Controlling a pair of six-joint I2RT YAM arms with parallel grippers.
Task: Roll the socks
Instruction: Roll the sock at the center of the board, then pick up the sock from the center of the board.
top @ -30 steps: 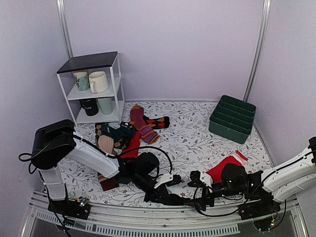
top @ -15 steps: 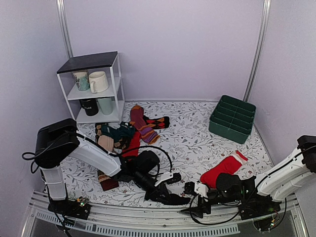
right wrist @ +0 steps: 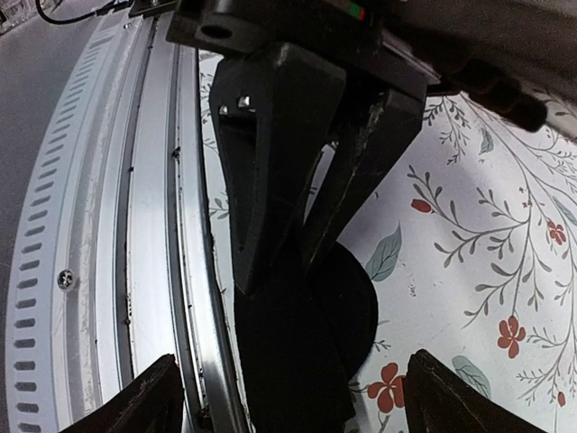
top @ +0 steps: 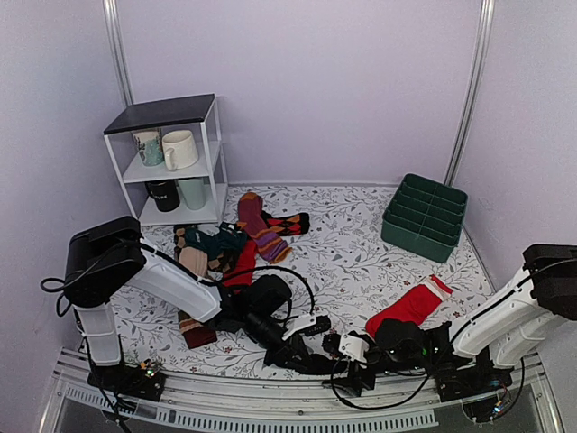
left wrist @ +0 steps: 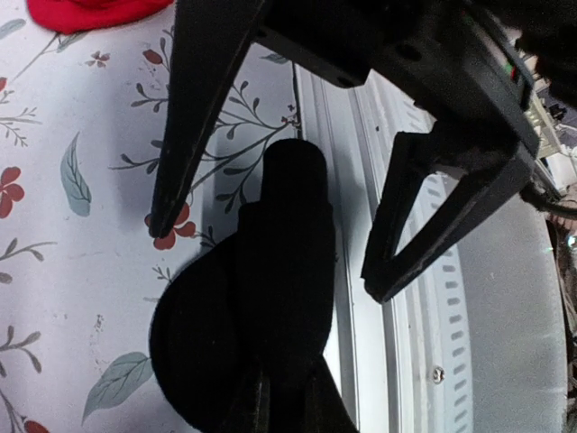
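The black socks lie as a dark bundle at the table's near edge, beside the metal rail. My left gripper is shut on them; in the left wrist view its fingers pinch the bundle from below. My right gripper is open and level with the bundle's free end. In the left wrist view its fingers stand either side of the sock tip. In the right wrist view my right gripper is spread wide around the sock and the left fingers. No white stripes show.
A red sock with a white cuff lies behind the right arm. A pile of mixed socks, including a purple-and-orange striped one, sits at left centre. A green divided bin is back right, a white shelf with mugs back left. The metal rail runs along the near edge.
My right gripper has moved left along the near edge, away from the red sock, up to the black socks in the left gripper. The left arm has barely moved.
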